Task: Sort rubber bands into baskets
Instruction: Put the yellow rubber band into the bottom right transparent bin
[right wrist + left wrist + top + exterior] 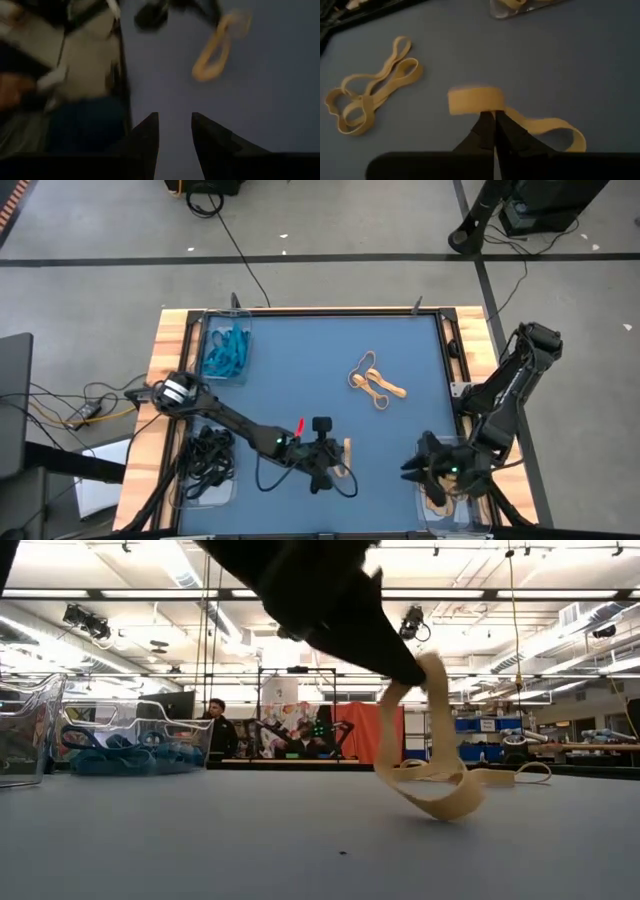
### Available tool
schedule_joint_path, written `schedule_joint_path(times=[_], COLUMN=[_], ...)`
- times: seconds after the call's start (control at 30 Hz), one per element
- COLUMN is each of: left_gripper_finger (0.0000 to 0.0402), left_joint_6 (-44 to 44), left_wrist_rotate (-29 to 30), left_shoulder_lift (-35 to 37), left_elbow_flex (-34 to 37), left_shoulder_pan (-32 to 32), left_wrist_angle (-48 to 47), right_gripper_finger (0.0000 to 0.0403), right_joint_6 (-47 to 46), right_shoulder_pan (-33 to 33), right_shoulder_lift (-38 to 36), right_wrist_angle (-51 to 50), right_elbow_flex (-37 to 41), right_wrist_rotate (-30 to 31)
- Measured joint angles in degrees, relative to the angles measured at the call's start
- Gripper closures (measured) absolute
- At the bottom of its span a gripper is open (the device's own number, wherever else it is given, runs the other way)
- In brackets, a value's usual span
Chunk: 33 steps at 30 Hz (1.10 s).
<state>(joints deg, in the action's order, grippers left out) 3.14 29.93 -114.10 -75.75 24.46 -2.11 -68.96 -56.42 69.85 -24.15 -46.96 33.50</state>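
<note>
Tan rubber band [475, 99] pinched in the left pincer [494, 125], fingers closed on it near the front middle of the blue tabletop [300, 370]; one end lifted, the other loop [440, 802] trailing down onto the surface. Loose cluster of more tan bands [375, 383] lying farther back, right of centre, well apart from the held one. Teal bands [225, 352] piled in the clear tray [208, 330] at the back left corner. Black bands [205, 455] heaped in the front left tray [215, 495]. Tan bands [436, 500] showing in the front right tray [425, 515], directly under the right arm. Right pincer [175, 131] hovering over the front right corner, fingers parted with a clear gap and nothing between them. Beyond the tabletop in the low view, a person [217, 728] in dark clothing standing in the room behind, and in the high view, black cables [230, 230] running across the grey floor.
</note>
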Motion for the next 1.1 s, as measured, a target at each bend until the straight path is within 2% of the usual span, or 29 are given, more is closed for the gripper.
schedule_joint_path(times=[0.1, 0.27, 0.37, 0.57, 0.77, 1.0, 1.1], left_gripper_finger=[0.04, 0.04, 0.04, 0.04, 0.0399, 0.0399, 0.0399], left_joint_6=[-0.1, -1.53, -1.09, 0.89, 3.1, 3.1, 3.05], left_wrist_rotate=[0.4, -2.25, -2.26, -2.53, -2.53, -1.33, -1.24], left_shoulder_lift=[0.99, 4.98, 7.99, 12.63, 16.61, 18.29, 18.27], left_elbow_flex=[0.01, 4.26, 9.2, 18.31, 24.15, 26.05, 26.1], left_shoulder_pan=[0.75, 1.52, 1.59, 1.54, 1.56, 1.69, 1.69], left_wrist_angle=[-0.72, 3.87, 7.96, 17.31, 22.27, 23.83, 24.35], right_gripper_finger=[0.0275, 0.0275, 0.0275, 0.0274, 0.0274, 0.0274, 0.0275], right_joint_6=[5.89, 12.94, 18.49, 30.86, 33.58, 40.13, 42.66], right_shoulder_pan=[2.45, 9.17, 12.87, 19.03, 25.07, 29.42, 30.01], right_shoulder_lift=[2.18, 8.55, 12.66, 21.0, 27.96, 33.91, 35.23], right_wrist_angle=[3.01, 8.76, 16.81, 35.72, 45.72, 56.88, 60.22], right_elbow_flex=[-0.01, 0.02, 0.02, 0.0, 0.02, 0.02, 0.01], right_wrist_rotate=[3.68, -0.06, -1.93, -1.62, -2.26, -9.86, -10.97])
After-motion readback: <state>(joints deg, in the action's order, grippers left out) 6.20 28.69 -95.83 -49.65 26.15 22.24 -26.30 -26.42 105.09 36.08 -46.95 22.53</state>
